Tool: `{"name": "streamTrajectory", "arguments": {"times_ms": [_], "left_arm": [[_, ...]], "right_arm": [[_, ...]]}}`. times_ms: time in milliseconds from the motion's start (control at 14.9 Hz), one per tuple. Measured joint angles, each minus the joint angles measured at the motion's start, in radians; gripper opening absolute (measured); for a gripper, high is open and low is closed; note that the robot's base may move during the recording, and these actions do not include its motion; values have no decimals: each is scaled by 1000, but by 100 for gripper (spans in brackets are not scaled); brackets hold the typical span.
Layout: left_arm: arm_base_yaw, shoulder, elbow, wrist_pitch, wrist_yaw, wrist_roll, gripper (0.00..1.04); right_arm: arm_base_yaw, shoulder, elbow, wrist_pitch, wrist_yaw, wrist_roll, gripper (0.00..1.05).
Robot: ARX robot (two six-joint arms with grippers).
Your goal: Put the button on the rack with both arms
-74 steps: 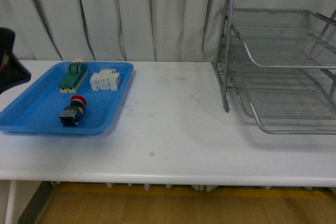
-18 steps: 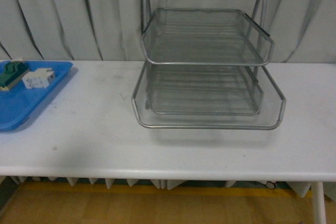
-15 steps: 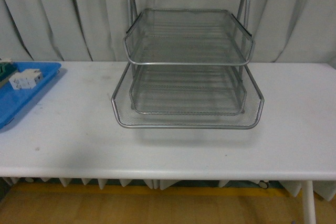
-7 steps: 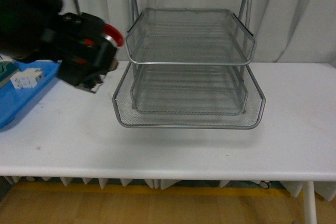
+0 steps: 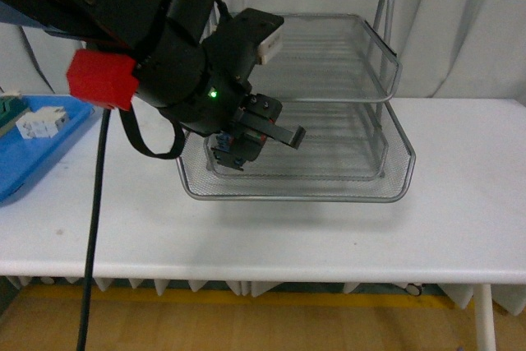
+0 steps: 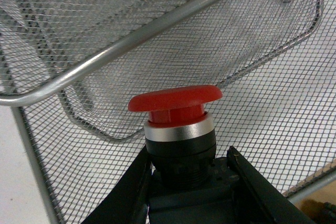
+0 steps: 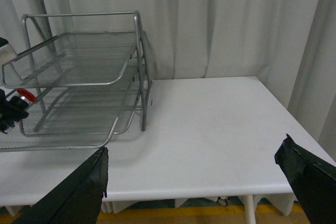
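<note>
Left fingers (image 6: pixel 123 195) hold the button (image 6: pixel 176 111) tight over the bottom tray of the rack (image 5: pixel 329 197), near its 9 o'clock side. I fear it may bump the rack above it and slip out. Right fingers (image 7: pixel 79 192) are wide.

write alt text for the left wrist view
A red-capped button is clamped in the left gripper, with the silver wire-mesh rack filling the view behind it. One rim tube of the rack crosses beyond the cap.
</note>
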Motion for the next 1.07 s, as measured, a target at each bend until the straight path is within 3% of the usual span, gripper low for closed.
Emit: {"name": "streamTrajectory", "arguments": {"times_ms": [67, 268, 401, 535, 669, 736, 803, 936, 1070], "left_arm": [[-7, 37, 30, -11, -3, -4, 44], [-13, 64, 65, -5, -8, -2, 80], [2, -28, -26, 23, 26, 0, 100], [37, -196, -153, 68, 60, -10, 98], [97, -431, -325, 208, 53, -38, 98], [103, -537, -473, 499, -123, -88, 87], [123, -599, -589, 686, -233, -127, 76], [182, -672, -811, 877, -246, -165, 51], [222, -765, -929, 907, -200, -180, 27]], "right_arm": [[0, 0, 0, 0, 0, 0, 98], [0, 0, 0, 0, 0, 0, 98], [0, 0, 0, 0, 0, 0, 98], [0, 0, 0, 0, 0, 0, 98], [0, 0, 0, 0, 0, 0, 98], [0, 0, 0, 0, 0, 0, 98], [0, 0, 0, 0, 0, 0, 98], [0, 0, 0, 0, 0, 0, 98], [0, 0, 0, 0, 0, 0, 98]]}}
